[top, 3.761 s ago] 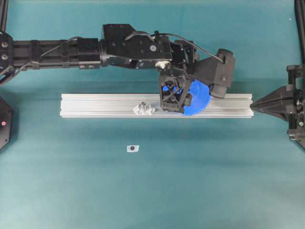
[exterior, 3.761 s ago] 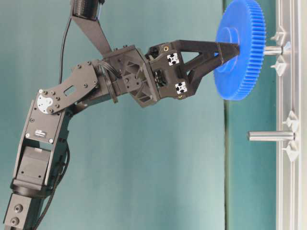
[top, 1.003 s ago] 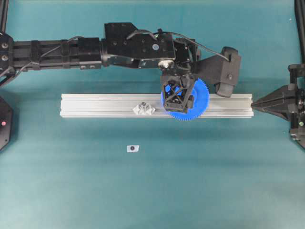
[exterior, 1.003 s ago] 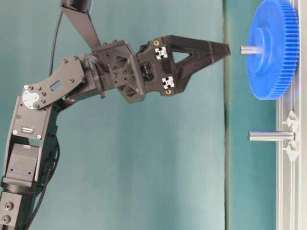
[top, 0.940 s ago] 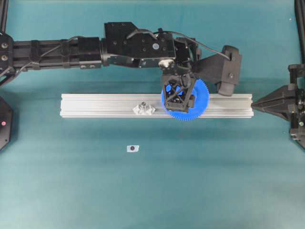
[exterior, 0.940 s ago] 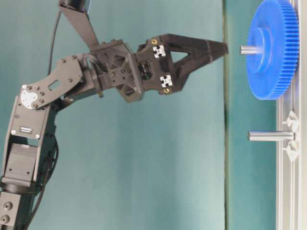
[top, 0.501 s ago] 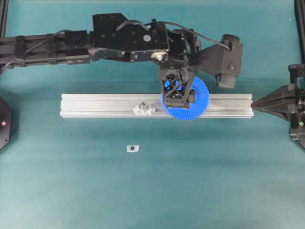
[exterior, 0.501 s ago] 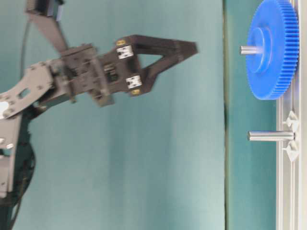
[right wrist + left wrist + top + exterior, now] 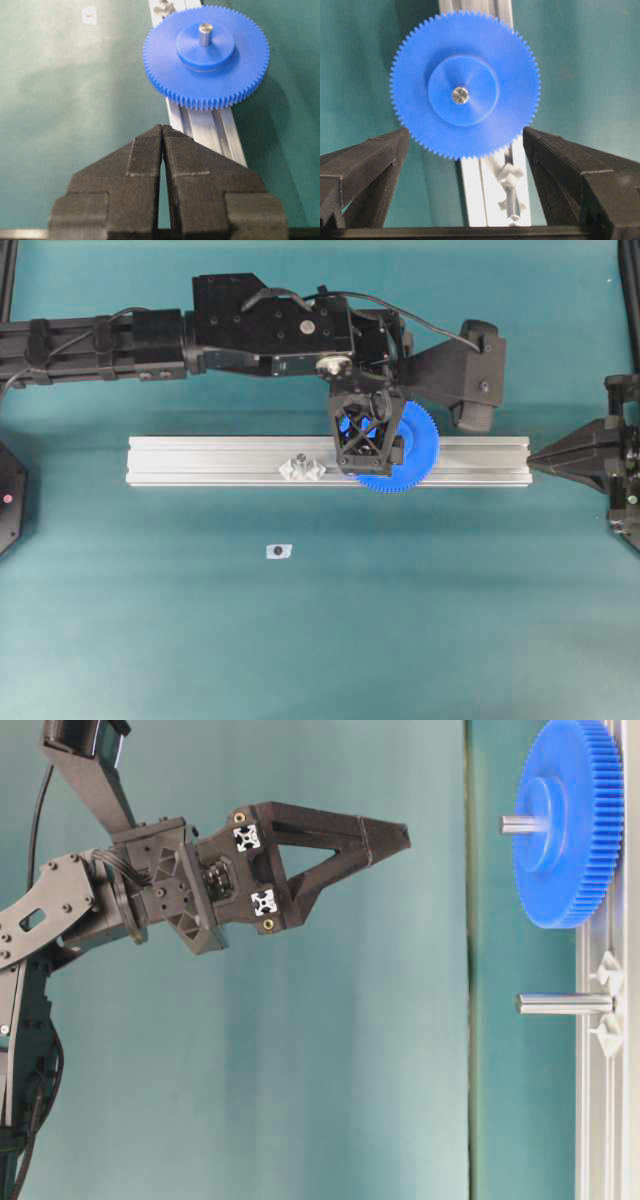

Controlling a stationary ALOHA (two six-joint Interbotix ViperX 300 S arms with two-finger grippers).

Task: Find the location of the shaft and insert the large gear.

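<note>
One bare second peg [image 9: 565,1004] beside the large gear [image 9: 568,823].

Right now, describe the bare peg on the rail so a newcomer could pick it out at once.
Find the long aluminium rail lying across the teal table. Near its middle, left of the large gear in the overhead view, stands a thin metal peg flanked by two clear brackets. Unlike the shaft poking through the gear's hub, it carries nothing.

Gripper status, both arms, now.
Left gripper: open, holding nothing; the large gear sits on the shaft, clear of its fingers.
Right gripper: closed, empty.
</note>
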